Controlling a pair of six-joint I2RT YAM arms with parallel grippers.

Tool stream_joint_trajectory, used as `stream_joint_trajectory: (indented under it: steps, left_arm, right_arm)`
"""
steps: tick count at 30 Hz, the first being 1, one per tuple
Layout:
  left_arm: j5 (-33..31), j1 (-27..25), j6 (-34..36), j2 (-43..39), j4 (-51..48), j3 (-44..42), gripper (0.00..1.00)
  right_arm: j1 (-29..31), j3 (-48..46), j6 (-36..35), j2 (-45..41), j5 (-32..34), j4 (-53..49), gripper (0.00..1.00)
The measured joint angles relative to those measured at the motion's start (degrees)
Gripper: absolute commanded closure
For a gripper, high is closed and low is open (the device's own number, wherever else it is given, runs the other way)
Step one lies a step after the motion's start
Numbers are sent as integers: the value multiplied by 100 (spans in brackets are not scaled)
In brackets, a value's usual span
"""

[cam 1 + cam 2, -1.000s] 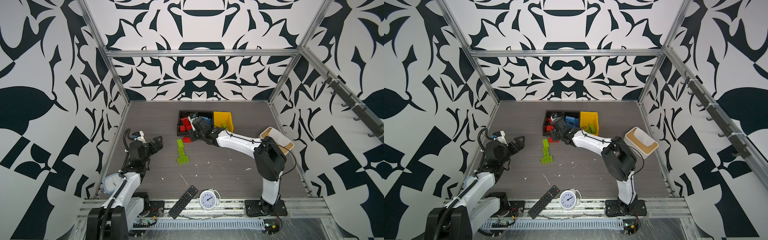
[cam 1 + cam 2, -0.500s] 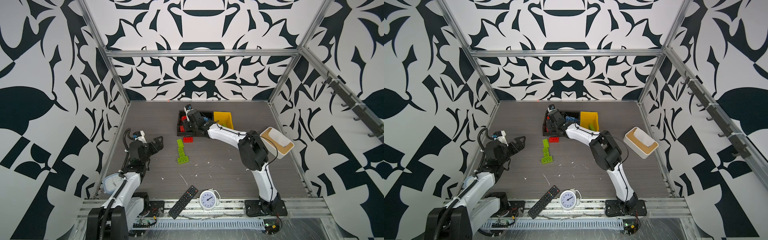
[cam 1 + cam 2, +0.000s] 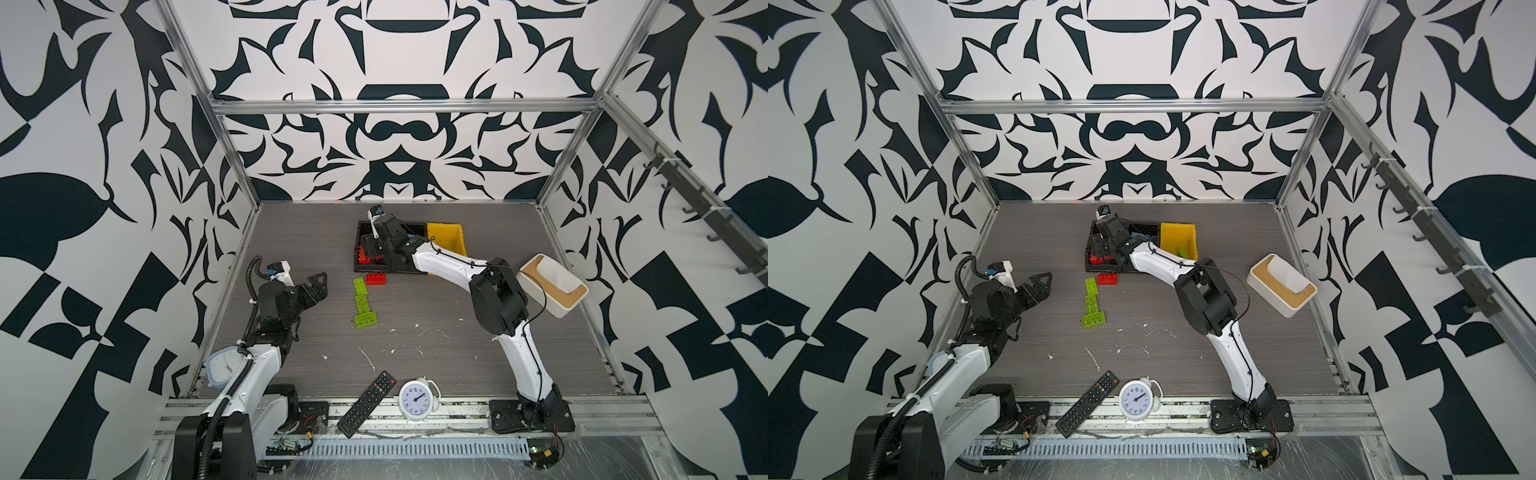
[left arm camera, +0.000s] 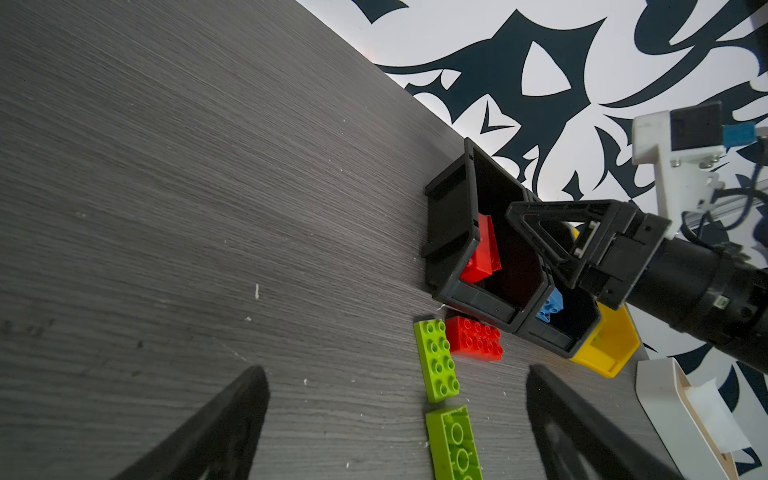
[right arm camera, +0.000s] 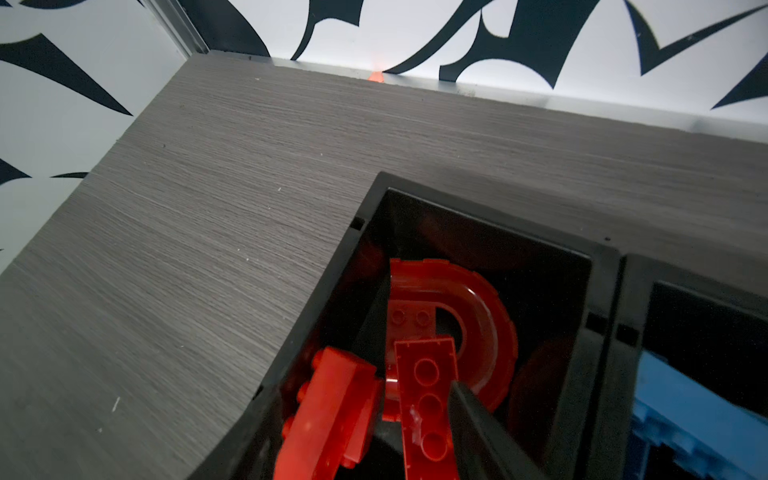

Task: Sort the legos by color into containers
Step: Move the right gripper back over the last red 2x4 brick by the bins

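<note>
My right gripper (image 5: 380, 415) reaches down into the leftmost of the two joined black containers (image 5: 365, 224), open. A red lego (image 5: 426, 390) lies underside up against its one visible finger (image 5: 478, 432); its other side is free. Beside it lie a red arch (image 5: 490, 316) and another red brick (image 5: 332, 407). Blue legos (image 4: 550, 305) fill the second black bin, next to the yellow container (image 3: 446, 239). On the table lie one red lego (image 3: 376, 279) and three lime green ones (image 3: 362, 303). My left gripper (image 3: 320, 286) hovers open, left of them.
A white box with a wooden rim (image 3: 552, 286) stands at the right. A black remote (image 3: 368, 403) and a white alarm clock (image 3: 415, 401) lie at the front edge. A pale plastic container sits by the left arm's base. White crumbs dot the table.
The right gripper swung from in front of the bins to over the leftmost black bin, and its jaws have parted from the red brick. The left arm has stayed still.
</note>
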Motion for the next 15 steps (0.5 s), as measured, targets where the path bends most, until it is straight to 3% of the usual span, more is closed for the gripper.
stream_joint_trajectory:
  steps: [6,11,15]
  left_arm:
    - [44,-44,22,7,7,24,0]
    - [107,-118,87,7,17,55,0]
    - [140,-138,120,7,48,74,1]
  right_arm:
    - [330,-1246,-164,-1134,13,-162,22]
    - [966,-2332,-109,-2221,181,-350,18]
    - [1408,-2955,140,-2603,254,-522,16]
